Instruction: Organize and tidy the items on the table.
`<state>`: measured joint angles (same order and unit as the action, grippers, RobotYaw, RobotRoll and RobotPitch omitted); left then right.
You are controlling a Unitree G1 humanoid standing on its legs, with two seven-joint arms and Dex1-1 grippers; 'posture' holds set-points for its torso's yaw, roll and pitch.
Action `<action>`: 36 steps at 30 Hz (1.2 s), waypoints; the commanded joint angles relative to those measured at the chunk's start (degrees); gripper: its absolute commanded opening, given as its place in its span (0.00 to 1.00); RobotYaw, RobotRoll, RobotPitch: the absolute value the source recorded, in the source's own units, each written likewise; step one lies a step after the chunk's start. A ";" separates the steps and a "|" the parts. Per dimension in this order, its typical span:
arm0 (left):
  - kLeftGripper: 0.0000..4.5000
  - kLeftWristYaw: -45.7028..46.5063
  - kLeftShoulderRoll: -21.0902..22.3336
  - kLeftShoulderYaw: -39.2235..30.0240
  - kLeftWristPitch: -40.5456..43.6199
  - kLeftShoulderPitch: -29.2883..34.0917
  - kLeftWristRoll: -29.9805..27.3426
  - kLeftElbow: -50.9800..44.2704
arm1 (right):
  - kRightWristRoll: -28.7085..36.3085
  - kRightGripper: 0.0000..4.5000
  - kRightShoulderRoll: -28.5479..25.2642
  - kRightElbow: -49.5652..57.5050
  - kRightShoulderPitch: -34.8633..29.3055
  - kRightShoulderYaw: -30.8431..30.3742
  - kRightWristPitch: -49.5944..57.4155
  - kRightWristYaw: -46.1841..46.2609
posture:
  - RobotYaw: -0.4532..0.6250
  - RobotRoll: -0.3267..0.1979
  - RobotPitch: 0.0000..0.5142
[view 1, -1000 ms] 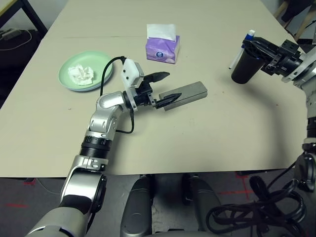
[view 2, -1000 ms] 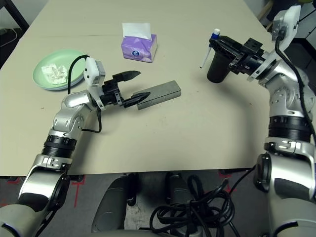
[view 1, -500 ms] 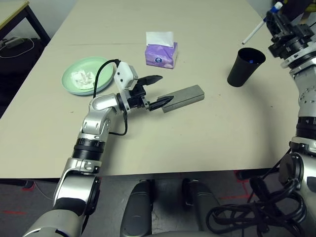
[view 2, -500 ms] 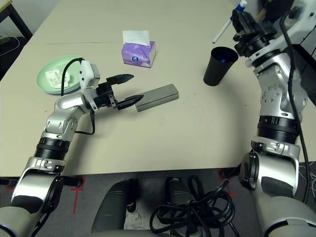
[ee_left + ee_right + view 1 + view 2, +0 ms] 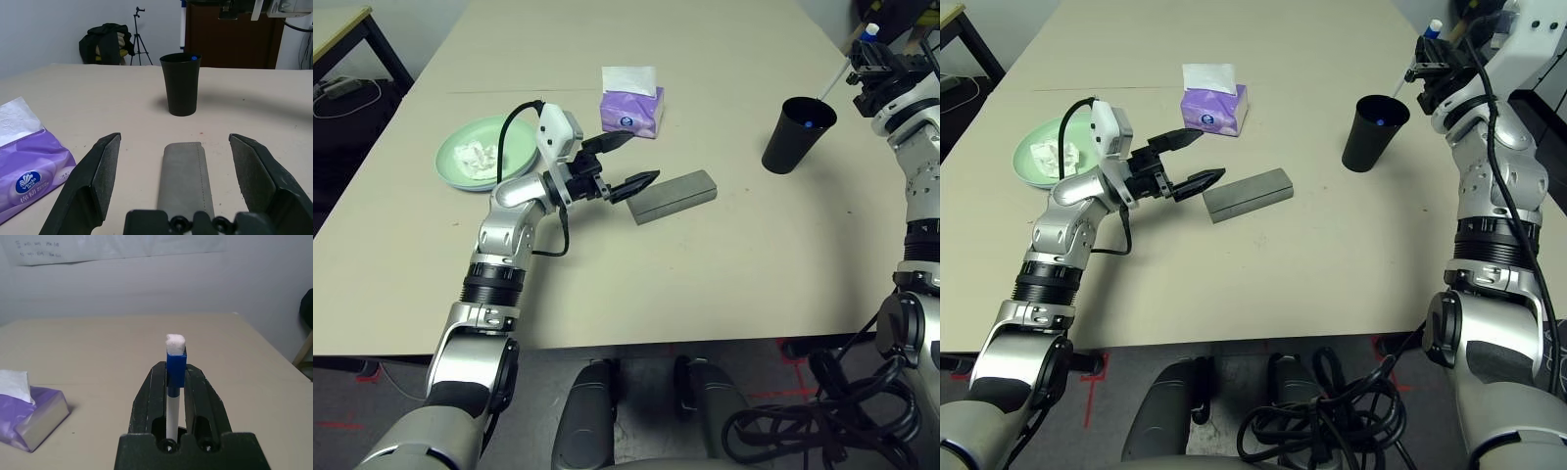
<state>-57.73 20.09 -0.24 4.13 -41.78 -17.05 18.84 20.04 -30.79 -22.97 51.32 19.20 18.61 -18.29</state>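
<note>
My left gripper point(image 5: 642, 157) is open and hovers just off the near end of the grey glasses case point(image 5: 674, 195), which lies flat mid-table; in the left wrist view the case point(image 5: 185, 174) sits between the two fingers. My right gripper point(image 5: 175, 369) is shut on the white blue-capped pen point(image 5: 175, 377). It holds the pen point(image 5: 832, 82) slanted above the far side of the black cup point(image 5: 795, 135), which stands upright with something small and blue inside. A pale green plate point(image 5: 445, 162) holding crumpled white tissue point(image 5: 475, 154) lies to the left of my left arm.
A purple tissue box point(image 5: 631, 103) stands behind the case, close to my left gripper's upper finger. The table point(image 5: 724, 284) has bare room between the case and its near edge. A black-legged desk point(image 5: 342, 20) stands off the far left corner.
The camera has shifted. My left gripper has lifted and drawn back off the case's end. My right gripper has carried the pen up from beside the cup to above it.
</note>
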 commanded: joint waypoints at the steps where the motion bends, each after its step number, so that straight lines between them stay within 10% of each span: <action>1: 1.00 -0.39 0.32 0.63 0.31 1.69 -0.31 -0.93 | -0.68 0.07 -0.40 -0.80 -0.15 -0.20 1.69 0.87 | 0.46 0.62 0.24; 10: 1.00 -0.34 0.50 0.84 0.68 2.36 -0.35 -1.65 | -1.29 0.07 -1.17 -0.99 0.43 -1.46 4.07 0.50 | 0.46 0.62 0.24; 21: 1.00 -0.25 0.67 0.97 1.18 2.78 -0.30 -2.22 | -1.14 0.99 -0.69 0.38 0.10 -0.74 8.39 2.74 | 0.46 0.62 0.23; 31: 1.00 5.01 0.08 0.13 2.50 2.80 1.19 -1.94 | 11.25 0.99 -0.13 15.35 -16.14 -1.99 7.02 -23.59 | 0.46 0.62 0.20; 36: 1.00 18.03 -3.23 -3.72 1.95 3.13 2.20 -1.25 | 8.91 0.99 2.92 14.37 -20.81 -0.23 0.85 -18.67 | 0.46 0.62 0.19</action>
<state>-43.19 17.67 -2.71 6.22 -39.46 -15.19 16.98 29.93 -28.21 -8.73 30.94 17.39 22.09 -38.85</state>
